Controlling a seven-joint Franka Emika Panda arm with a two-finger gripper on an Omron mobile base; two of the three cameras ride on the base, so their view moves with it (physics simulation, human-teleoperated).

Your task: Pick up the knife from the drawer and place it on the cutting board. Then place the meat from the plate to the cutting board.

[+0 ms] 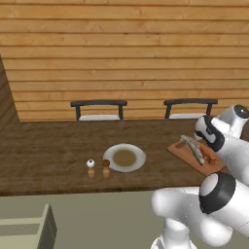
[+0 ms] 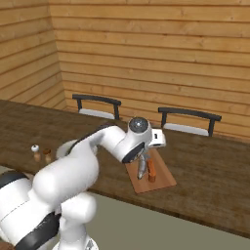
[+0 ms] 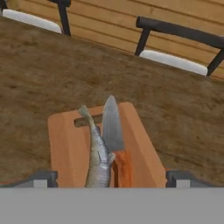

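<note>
Where board (image 3: 70, 144) lies, meat (image 3: 99, 162) (touching) flanks knife (image 3: 113, 127).

Horizontal wooden plank walls (image 1: 121, 53) back a long dark wooden bench (image 1: 48, 151), two black chairs (image 1: 98, 109) tucked behind it

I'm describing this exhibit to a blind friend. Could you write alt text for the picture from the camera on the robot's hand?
A reddish-brown cutting board on a dark wooden table holds a knife with an orange-red handle and, touching its left side, a pale grey piece of meat. The gripper hangs open over them, one dark fingertip at each side. Two black chairs stand beyond the table against a plank wall.
</note>
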